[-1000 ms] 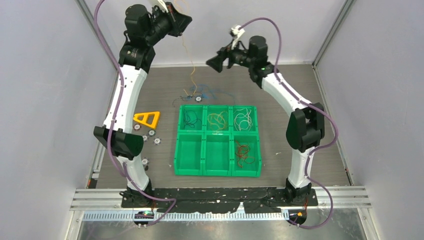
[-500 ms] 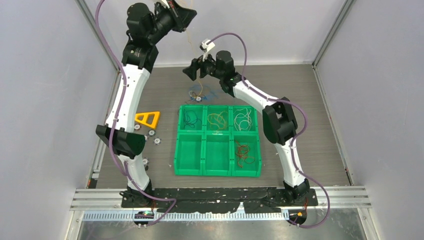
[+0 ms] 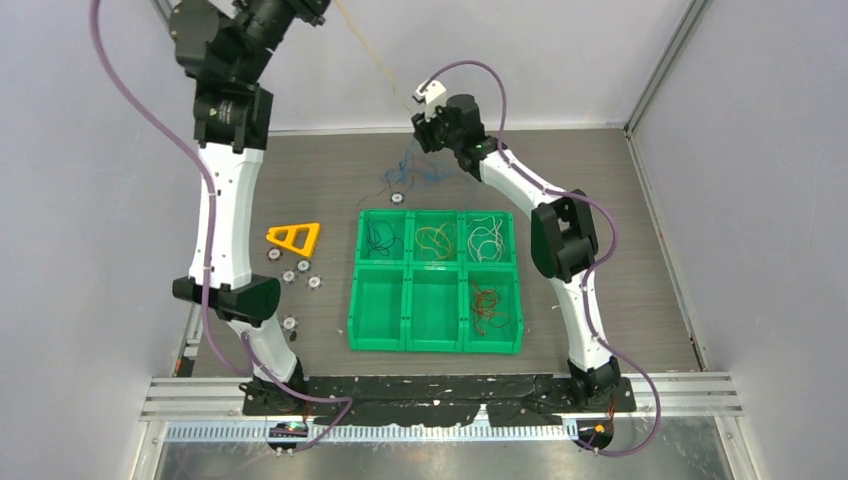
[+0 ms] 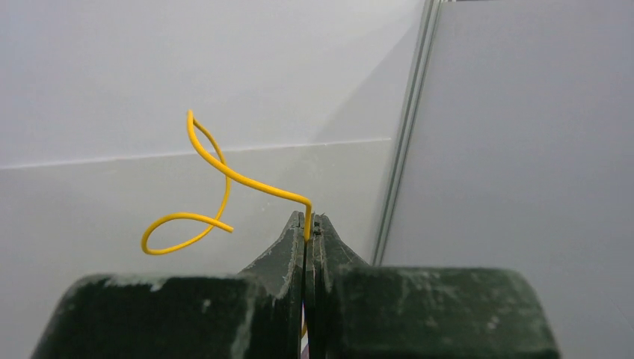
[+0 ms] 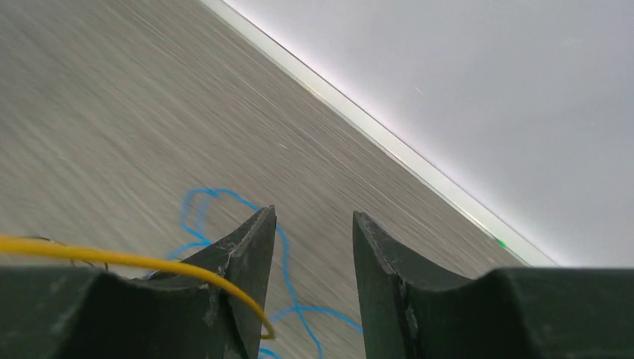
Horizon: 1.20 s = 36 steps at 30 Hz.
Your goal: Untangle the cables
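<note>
A yellow cable (image 3: 381, 58) runs taut and slanted from the top edge down to my right gripper (image 3: 422, 140). My left gripper (image 4: 310, 224), raised high against the back wall, is shut on this cable's curly end (image 4: 224, 172). The right gripper (image 5: 314, 217) hovers low over the table with its jaws apart. The yellow cable (image 5: 112, 259) crosses its left finger (image 5: 247, 254) and curls into the gap near the base; whether it is pinched does not show. A blue cable (image 5: 217, 196) lies under it, part of a small blue and black tangle (image 3: 408, 174).
A green six-compartment bin (image 3: 354, 290) stands mid-table with black (image 3: 380, 238), yellow (image 3: 435, 240), white (image 3: 487, 238) and red (image 3: 488, 306) wires in separate compartments. An orange triangle (image 3: 293, 237) and small white discs (image 3: 300, 272) lie to its left. Another disc (image 3: 397, 197) lies by the tangle.
My left arm rose and swung left, drawing the yellow cable taut out of the pile. The right arm swept in to that cable above the tangle, its jaws narrowing.
</note>
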### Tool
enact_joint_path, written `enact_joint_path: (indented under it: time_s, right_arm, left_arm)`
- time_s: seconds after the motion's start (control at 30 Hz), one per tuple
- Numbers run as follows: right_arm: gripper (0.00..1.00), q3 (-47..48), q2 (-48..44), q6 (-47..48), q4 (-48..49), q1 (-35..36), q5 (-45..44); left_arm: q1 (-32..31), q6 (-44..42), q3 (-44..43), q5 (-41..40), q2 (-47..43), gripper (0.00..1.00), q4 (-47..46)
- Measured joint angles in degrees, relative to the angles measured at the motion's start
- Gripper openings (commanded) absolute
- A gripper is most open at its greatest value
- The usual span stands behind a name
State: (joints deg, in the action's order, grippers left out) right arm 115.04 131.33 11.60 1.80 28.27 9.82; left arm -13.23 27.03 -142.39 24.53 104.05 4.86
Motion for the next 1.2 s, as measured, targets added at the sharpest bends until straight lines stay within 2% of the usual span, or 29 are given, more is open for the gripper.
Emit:
enact_joint_path:
  time_s: [0.07, 0.13, 0.23, 0.27, 0.33, 0.4, 0.53, 0.63, 0.83, 1.0, 1.2]
  right_arm:
    - [0.49, 1.2, 0.9, 3.0, -2.5, -2.0, -0.6]
    - [0.53, 1.8, 1.7, 4.8, -4.7, -3.9, -0.9]
    - [0.73, 1.8, 2.4, 6.3, -9.2, -7.4, 1.6]
    - [0.84, 1.6, 2.4, 6.4, -10.4, -8.5, 3.4]
    - [0.94, 1.3, 2.4, 6.7, -12.0, -10.4, 7.6]
    - [0.98, 0.2, 1.5, 7.9, -13.6, -11.9, 12.3]
    - [1.0, -3.3, -3.2, 9.0, -18.2, -11.8, 20.1]
    - [0.96, -4.0, -8.3, 7.0, -20.2, -11.2, 25.7]
    - [0.95, -3.5, -20.5, -4.2, -14.6, -8.7, 33.7]
    - [0.95, 1.9, -22.9, -12.0, -6.9, -5.1, 35.7]
    - [0.95, 5.1, -20.9, -15.9, -2.3, -1.8, 33.5]
  left_arm:
    - [0.7, 0.1, -0.4, -0.5, -1.2, 0.0, -1.4]
    - [1.1, 0.2, -0.8, -0.7, -1.8, 0.0, -2.6]
    - [1.4, 0.9, -1.0, -0.7, -2.3, 0.0, -3.9]
    - [1.4, 1.1, -0.9, -0.7, -2.3, 0.0, -4.1]
    - [1.4, 1.4, 0.2, -0.5, -2.3, 0.0, -4.5]
    - [1.4, 1.8, 2.1, -0.3, -2.4, 0.0, -4.6]
    - [1.4, 3.1, 6.4, 0.7, -2.4, 0.0, -4.4]
    - [1.4, 4.6, 9.4, 1.9, -2.4, 0.0, -4.7]
    - [1.1, 9.5, 15.1, 6.7, -2.8, 0.0, -7.3]
    - [0.0, 13.1, 18.3, 11.0, -3.1, 0.0, -9.7]
    - [-1.6, 17.2, 19.4, 16.3, -3.4, 0.0, -13.7]
